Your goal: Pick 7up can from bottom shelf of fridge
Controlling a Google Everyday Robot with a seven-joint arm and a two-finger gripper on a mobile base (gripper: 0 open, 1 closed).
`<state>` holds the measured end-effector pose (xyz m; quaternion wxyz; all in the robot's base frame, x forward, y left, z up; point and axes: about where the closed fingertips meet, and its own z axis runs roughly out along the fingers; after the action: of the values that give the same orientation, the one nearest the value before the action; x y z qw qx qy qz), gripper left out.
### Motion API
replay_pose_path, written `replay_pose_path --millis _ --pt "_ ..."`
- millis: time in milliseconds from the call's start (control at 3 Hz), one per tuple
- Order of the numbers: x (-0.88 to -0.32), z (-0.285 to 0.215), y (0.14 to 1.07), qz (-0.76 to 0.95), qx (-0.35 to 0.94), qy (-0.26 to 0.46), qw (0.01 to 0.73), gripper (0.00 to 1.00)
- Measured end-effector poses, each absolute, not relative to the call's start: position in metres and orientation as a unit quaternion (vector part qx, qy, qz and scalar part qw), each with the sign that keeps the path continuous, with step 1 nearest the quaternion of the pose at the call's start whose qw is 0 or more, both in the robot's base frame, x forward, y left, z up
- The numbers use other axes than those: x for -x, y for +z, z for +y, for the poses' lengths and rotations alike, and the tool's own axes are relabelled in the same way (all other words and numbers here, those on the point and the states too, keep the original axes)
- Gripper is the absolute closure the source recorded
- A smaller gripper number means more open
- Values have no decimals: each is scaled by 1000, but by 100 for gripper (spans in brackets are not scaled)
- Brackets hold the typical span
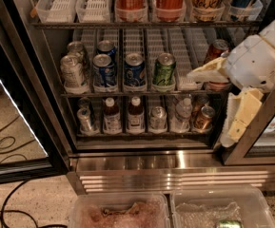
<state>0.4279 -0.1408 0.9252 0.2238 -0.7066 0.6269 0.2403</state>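
The fridge [56, 127] stands open with its black-framed door swung out to the left. On the bottom shelf [142, 134] the 7up can [157, 118], pale silver-grey with a shiny top, stands upright in a middle lane. My gripper [208, 107] is at the right side of the fridge opening, in front of the middle and bottom racks. It is open and empty. One cream finger [207, 71] points left and the other [240, 115] hangs down. The gripper is to the right of the 7up can and apart from it.
On the bottom shelf there are also a slim silver can [85, 119], two brown bottles [111, 117], a clear bottle [181, 115] and a bronze can [204, 118]. The middle rack holds blue cans [134, 71], a green can [164, 71] and a red can [215, 51]. Plastic bins [120, 213] lie below. Cables [4, 146] are on the floor at the left.
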Motion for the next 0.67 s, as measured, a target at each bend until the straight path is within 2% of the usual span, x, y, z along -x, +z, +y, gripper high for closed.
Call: replay_pose_path --millis 333,667 --pt "-427 -105 883 596 706 314 218 0" --pt "-427 -105 883 596 706 314 218 0"
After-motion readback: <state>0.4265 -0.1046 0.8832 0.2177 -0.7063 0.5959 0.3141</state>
